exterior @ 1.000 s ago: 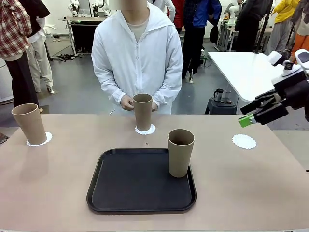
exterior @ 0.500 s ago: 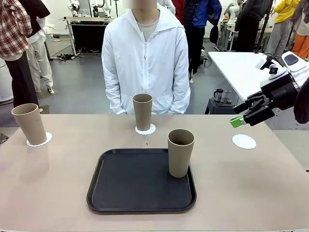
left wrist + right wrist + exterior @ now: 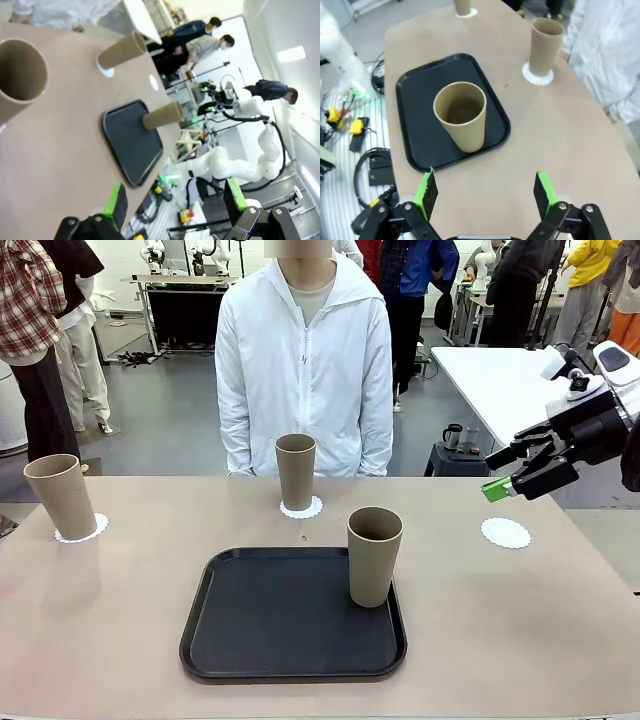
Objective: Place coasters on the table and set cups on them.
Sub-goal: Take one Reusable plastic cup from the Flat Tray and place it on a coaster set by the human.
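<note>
Right gripper (image 3: 505,472), jaws spread and empty, hangs at the frame's right edge above the bare coaster (image 3: 505,532) — the last cup (image 3: 374,555) stands centre-frame on the tray (image 3: 250,620); a high, off-centre grab could topple it.

Just behind the right gripper (image 3: 495,475), a white table (image 3: 495,380) is standing on the grey floor (image 3: 150,430). Below and to the left of the gripper, a dark mug (image 3: 452,434) is sitting on a low black stand (image 3: 455,459). Far across the room from it, a dark workbench (image 3: 180,315) is standing by the white wall (image 3: 115,255), with bystanders (image 3: 30,330) standing around. A ceiling panel (image 3: 291,53) is glowing.
</note>
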